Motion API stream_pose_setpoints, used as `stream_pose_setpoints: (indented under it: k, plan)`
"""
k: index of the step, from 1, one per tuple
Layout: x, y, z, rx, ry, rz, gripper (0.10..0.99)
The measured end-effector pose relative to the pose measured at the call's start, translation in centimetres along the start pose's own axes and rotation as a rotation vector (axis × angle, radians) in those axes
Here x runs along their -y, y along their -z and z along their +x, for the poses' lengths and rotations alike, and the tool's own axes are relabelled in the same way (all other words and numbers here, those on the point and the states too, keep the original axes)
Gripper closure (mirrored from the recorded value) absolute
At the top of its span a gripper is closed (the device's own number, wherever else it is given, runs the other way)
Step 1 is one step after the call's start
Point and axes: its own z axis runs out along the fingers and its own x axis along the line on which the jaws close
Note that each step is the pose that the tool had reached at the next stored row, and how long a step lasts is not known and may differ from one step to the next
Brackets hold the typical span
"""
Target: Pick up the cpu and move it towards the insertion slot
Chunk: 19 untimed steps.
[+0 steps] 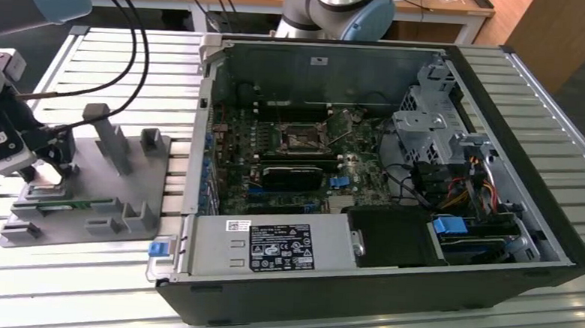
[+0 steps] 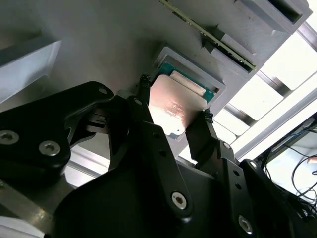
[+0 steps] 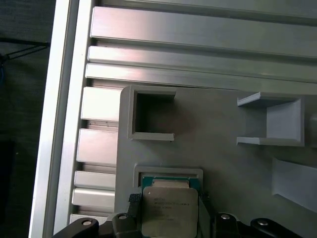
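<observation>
Pincer (image 2: 175, 99) clamped on the cpu (image 3: 168, 210), both sides. Chip's at its nest in the grey holder (image 1: 105, 199), barely lifted if at all. Insertion slot (image 1: 301, 140) inside the PC case (image 1: 366, 296) is well apart, so approx. the whole carry's left.

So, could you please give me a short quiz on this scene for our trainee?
1. True or false: the gripper is above the slot.
2. What does the gripper hold? A) the cpu B) a blue connector C) a green strip
3. Fill in: the slot lies inside the open ___.
Key: 1. False, it is over the grey fixture at the exterior view's left. 2. A. 3. case.
</observation>
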Motion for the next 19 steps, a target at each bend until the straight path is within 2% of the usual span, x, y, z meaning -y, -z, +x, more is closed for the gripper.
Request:
stream_pose_setpoints:
  k: [12,19]
  plan:
    - [-0.07,1.30,-0.01,0.0002,-0.002,0.000,0.545]
    - [-0.08,1.60,-0.01,0.0001,-0.002,0.000,0.545]
